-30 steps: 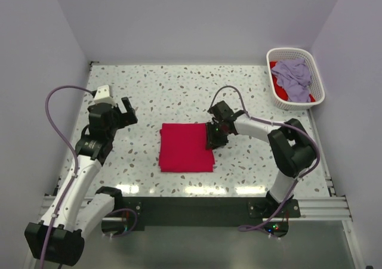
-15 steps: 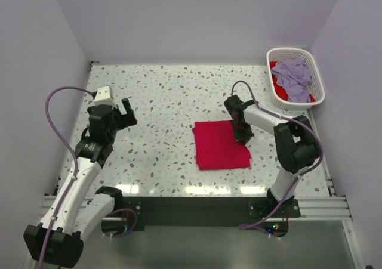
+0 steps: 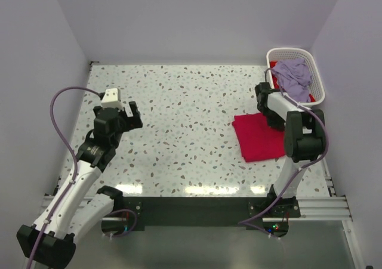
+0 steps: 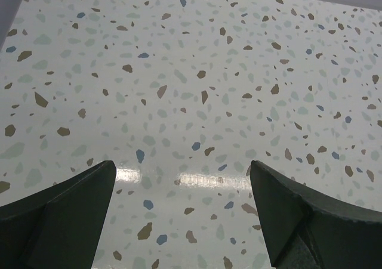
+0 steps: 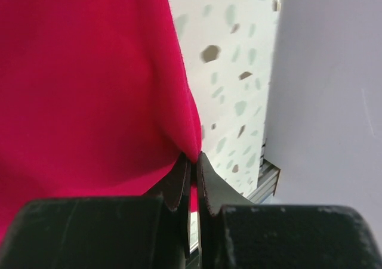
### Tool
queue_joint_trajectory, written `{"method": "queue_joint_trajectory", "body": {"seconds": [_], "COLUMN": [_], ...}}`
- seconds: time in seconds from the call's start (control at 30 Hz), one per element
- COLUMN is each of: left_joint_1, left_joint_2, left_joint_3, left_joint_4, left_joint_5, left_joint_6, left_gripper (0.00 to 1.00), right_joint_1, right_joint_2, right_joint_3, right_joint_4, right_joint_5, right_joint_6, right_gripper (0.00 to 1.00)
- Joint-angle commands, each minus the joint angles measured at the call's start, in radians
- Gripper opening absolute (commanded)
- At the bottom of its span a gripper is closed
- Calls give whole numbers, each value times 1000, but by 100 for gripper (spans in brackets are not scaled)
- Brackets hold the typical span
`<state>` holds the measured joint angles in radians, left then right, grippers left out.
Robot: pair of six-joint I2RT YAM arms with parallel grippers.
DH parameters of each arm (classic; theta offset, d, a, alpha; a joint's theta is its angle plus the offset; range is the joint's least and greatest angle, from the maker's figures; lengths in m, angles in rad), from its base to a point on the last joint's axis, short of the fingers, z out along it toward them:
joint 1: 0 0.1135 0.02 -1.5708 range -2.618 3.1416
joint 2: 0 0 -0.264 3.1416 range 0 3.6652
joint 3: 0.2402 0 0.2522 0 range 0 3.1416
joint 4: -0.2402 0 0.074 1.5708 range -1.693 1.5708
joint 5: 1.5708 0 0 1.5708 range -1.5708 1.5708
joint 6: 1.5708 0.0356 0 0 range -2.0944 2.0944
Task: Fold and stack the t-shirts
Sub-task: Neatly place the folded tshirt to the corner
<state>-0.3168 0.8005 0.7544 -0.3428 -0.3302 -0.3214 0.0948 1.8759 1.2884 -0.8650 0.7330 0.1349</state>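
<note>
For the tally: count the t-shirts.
3: folded red shirt on the table, in the right gripper; lavender shirt in the basket; red shirt under it. More may hide there.

Speckled terrazzo table point(image 3: 179, 102); white basket point(image 3: 292, 105) in far-right corner; folded red t-shirt point(image 3: 250, 141) near it (right side).

This is a robotics lab test cell, not a home: bare pale walls point(image 3: 197, 18) box in the speckled table point(image 3: 179, 102) on its left, far and right sides. At the table's near edge, the left arm point(image 3: 83, 173) and right arm point(image 3: 304, 141) are bolted to a black plate point(image 3: 197, 212) on a metal rail point(image 3: 322, 208), with loose cables point(image 3: 52, 111) looping beside them. The only homely things are a white basket point(image 3: 316, 84) at the table's far right corner and a red t-shirt point(image 3: 259, 139) on the table near it.
</note>
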Motion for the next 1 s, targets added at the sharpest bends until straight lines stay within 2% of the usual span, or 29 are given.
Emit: {"method": "queue_joint_trajectory", "body": {"seconds": [0.0, 0.07, 0.13, 0.17, 0.27, 0.37, 0.4, 0.57, 0.67, 0.77, 0.97], "left_joint_1": [-21, -25, -30, -30, -31, -30, -30, -30, -31, -30, -30], "left_joint_2": [-12, -15, -15, -12, -14, -9, -9, 0, 5, 5, 6], "left_joint_3": [-7, -7, -7, -9, -9, -9, -6, -9, -9, -9, -10], "left_joint_4": [4, 4, 4, 5, 5, 4, 4, 2, 1, 1, 2], "left_joint_5": [-35, -36, -35, -33, -32, -29, -29, -18, -18, -18, -10], "left_joint_6": [16, 16, 16, 16, 16, 15, 15, 13, 13, 12, 12], "left_gripper": [100, 100, 100, 100, 100, 100, 100, 100, 100, 100, 100], "right_joint_1": [-78, -128, -159, -165, -167, -142, -109, 45, 86, 94, 99], "right_joint_2": [-8, -8, -11, -14, -32, -84, -98, -156, -199, -207, -175], "right_joint_3": [49, 57, 77, 84, 110, 118, 103, 31, -46, -106, -135], "right_joint_4": [35, 50, 40, 23, -17, -51, -52, -22, 49, 87, 119], "right_joint_5": [118, 135, 138, 146, 126, -7, -135, -357, -509, -595, -567], "right_joint_6": [-32, -38, -28, -20, 3, 42, 42, 54, 81, 81, 49], "right_gripper": [0, 1, 13, 24, 47, 53, 54, 66, 67, 67, 57]}}
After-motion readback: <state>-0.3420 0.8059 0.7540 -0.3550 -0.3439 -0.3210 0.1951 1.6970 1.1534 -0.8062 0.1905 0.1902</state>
